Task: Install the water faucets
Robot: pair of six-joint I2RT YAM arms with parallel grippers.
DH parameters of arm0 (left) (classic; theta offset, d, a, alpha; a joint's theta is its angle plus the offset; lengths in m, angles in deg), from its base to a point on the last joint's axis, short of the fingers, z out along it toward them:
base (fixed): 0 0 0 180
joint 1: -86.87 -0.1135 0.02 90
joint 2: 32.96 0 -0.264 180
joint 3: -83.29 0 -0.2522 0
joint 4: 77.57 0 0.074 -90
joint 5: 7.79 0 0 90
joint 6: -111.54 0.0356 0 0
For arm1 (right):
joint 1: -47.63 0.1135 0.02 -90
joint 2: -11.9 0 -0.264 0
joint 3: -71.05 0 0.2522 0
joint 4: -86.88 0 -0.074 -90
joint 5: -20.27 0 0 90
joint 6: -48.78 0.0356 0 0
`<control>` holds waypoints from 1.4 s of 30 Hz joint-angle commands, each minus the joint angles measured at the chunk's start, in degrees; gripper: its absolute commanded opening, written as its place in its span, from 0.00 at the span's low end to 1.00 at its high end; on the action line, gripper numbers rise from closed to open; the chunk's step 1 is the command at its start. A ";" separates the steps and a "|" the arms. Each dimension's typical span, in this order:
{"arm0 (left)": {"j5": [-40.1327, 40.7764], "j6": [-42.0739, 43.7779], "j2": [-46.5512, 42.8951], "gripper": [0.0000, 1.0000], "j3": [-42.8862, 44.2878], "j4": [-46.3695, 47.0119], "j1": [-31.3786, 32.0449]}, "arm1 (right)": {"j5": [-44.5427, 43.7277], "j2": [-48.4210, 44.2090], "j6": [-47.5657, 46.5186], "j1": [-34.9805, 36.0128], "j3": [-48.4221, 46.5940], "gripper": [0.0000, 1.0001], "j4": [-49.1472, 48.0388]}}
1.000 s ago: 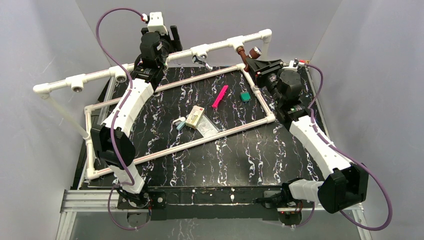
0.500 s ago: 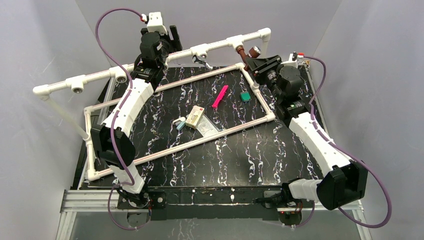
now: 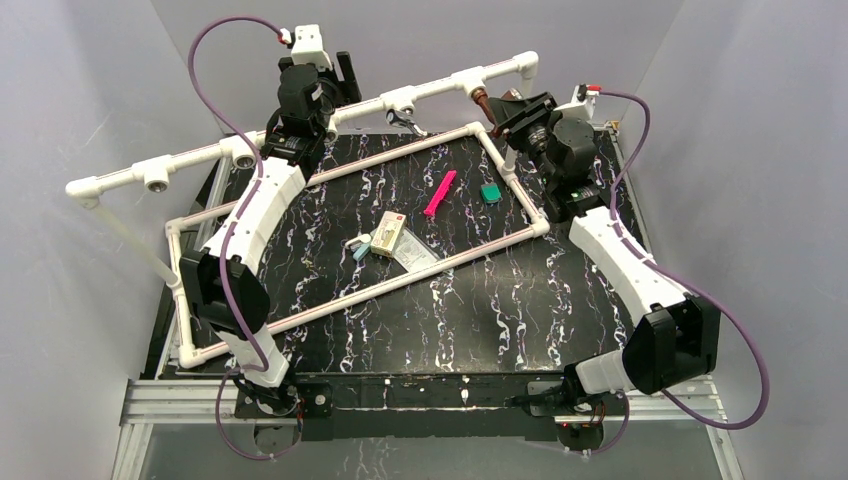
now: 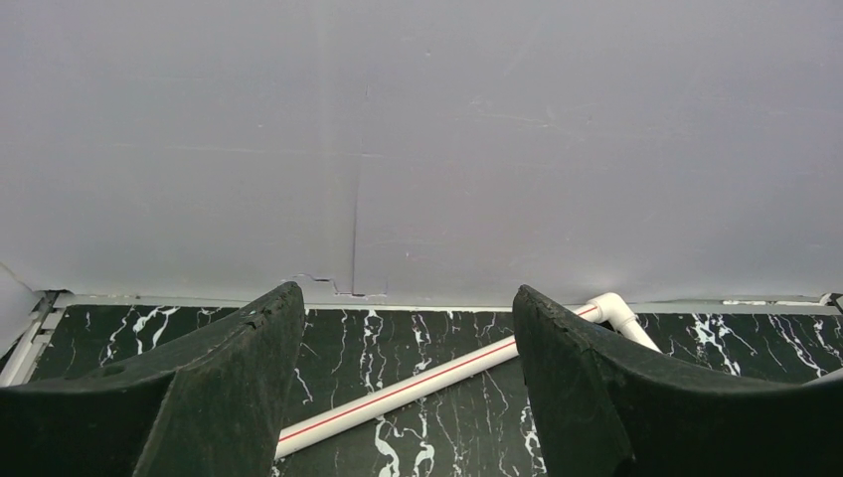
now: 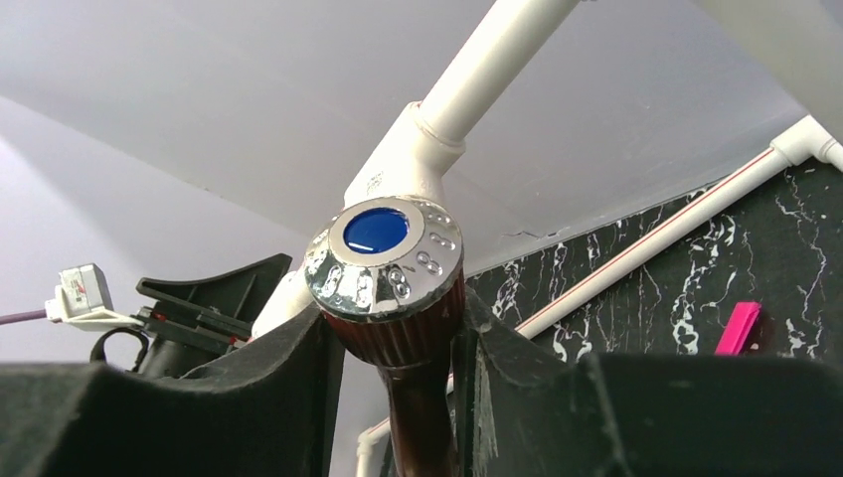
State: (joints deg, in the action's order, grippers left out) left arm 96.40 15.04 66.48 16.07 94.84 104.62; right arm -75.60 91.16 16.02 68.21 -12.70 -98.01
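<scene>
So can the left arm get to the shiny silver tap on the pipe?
Probably yes. The silver tap hangs close beside the left tool, with nothing between them, but the open tool faces the wall and must turn first.

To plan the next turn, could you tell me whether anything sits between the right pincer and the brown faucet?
Nothing visible does: the brown faucet sits directly between the fingers of the right pincer, at the white tee.

2 faucets (image 3: 483, 100) on rear pipe (image 3: 440, 90)
</scene>
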 commanded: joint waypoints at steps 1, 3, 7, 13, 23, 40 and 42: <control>-1.89 1.84 0.25 0.74 -3.59 -12.21 1.32 | -2.33 1.09 -4.74 -1.39 -2.82 0.37 -10.12; -1.87 1.93 0.31 0.74 -3.76 -12.02 1.31 | -1.71 1.34 -5.06 -1.42 -2.56 0.32 -10.66; -1.89 2.02 0.42 0.74 -4.12 -11.89 1.24 | -1.12 1.66 -5.57 -1.41 -2.22 0.15 -10.85; -2.06 1.86 0.43 0.74 -4.50 -11.54 1.23 | -1.75 1.54 3.28 -1.41 -1.12 0.01 -8.53; -2.66 1.73 0.60 0.74 -4.72 -11.36 1.23 | -3.93 1.33 22.97 -0.76 0.38 0.01 -2.84; -3.37 1.67 0.51 0.74 -4.59 -12.19 1.23 | 3.20 3.19 50.40 -0.19 -2.41 0.01 6.07; -3.39 1.67 0.42 0.74 -4.72 -12.30 1.28 | 3.07 3.00 51.73 0.12 -2.70 0.01 6.08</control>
State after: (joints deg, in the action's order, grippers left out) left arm 96.23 15.59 66.28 15.33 95.74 104.43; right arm -74.68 92.52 60.91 67.46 -11.98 -92.07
